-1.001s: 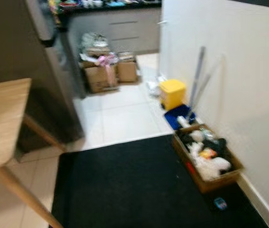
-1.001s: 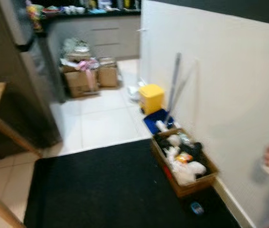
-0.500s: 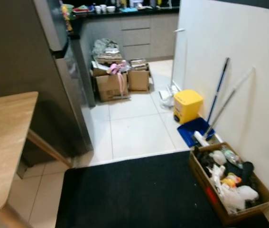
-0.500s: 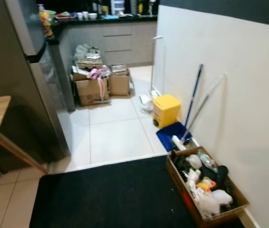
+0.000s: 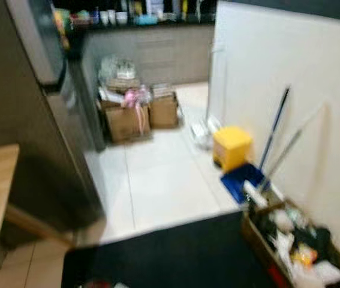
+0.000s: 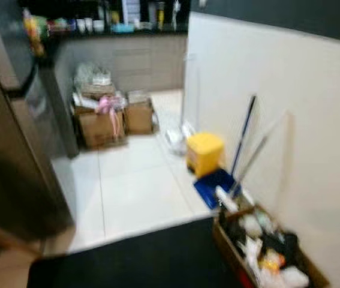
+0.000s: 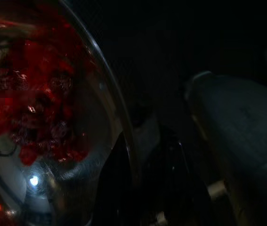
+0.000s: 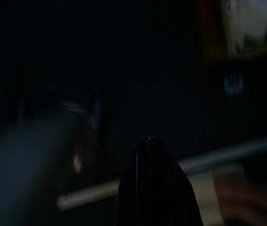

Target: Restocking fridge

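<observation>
Blurred view of tall dark steel fridge point(image 5: 44, 114), door shut. Left gripper point(image 7: 142, 179) clamped on rim of clear round container of red fruit point(image 7: 34, 103), short of fridge. Right gripper point(image 8: 153, 188) dark, grip unclear. Risks: black floor mat point(image 5: 170, 258) before fridge tripping, contents spilling.

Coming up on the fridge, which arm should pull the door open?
Right, probably. The left gripper has a clear container of red food right against it, likely carried, while the right gripper looks unloaded. The fridge stands to the robot's left, though.
</observation>
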